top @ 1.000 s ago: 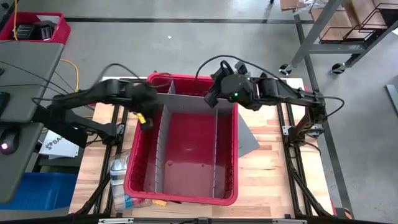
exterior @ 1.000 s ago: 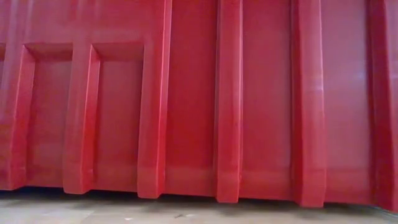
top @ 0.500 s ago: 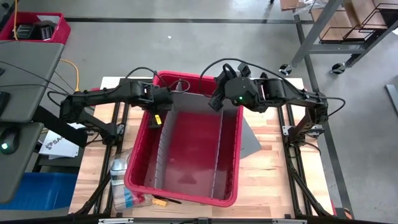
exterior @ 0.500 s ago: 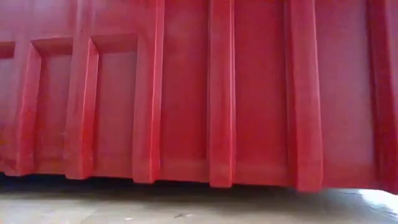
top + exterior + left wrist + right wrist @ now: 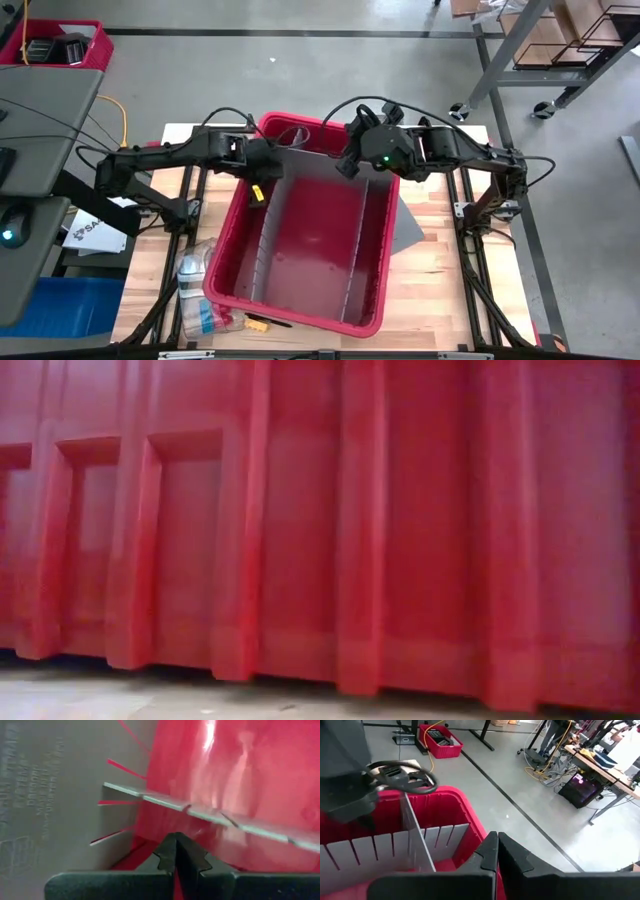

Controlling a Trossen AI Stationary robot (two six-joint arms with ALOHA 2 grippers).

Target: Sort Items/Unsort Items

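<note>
We find the items [image 5: 212,305] heaped on the wooden bench [image 5: 430,290] just outside the near left corner of the red bin [image 5: 300,310]: a pile in clear wrapping, with a yellow piece [image 5: 256,325] and a thin dark stick [image 5: 275,322] at its edge. The bin sits skewed, its grey dividers [image 5: 352,270] bare of contents. The left end effector [image 5: 252,185] is closed at the bin's far left rim, fingertips pressed together over a divider. The right end effector [image 5: 345,165] is closed too, at the far right rim. In the low view we see only the ribbed red wall [image 5: 300,540] above the bench surface. Beyond the bench lies grey concrete floor [image 5: 300,70], with a smaller red crate [image 5: 440,740] and a cluttered worktable [image 5: 600,760].
</note>
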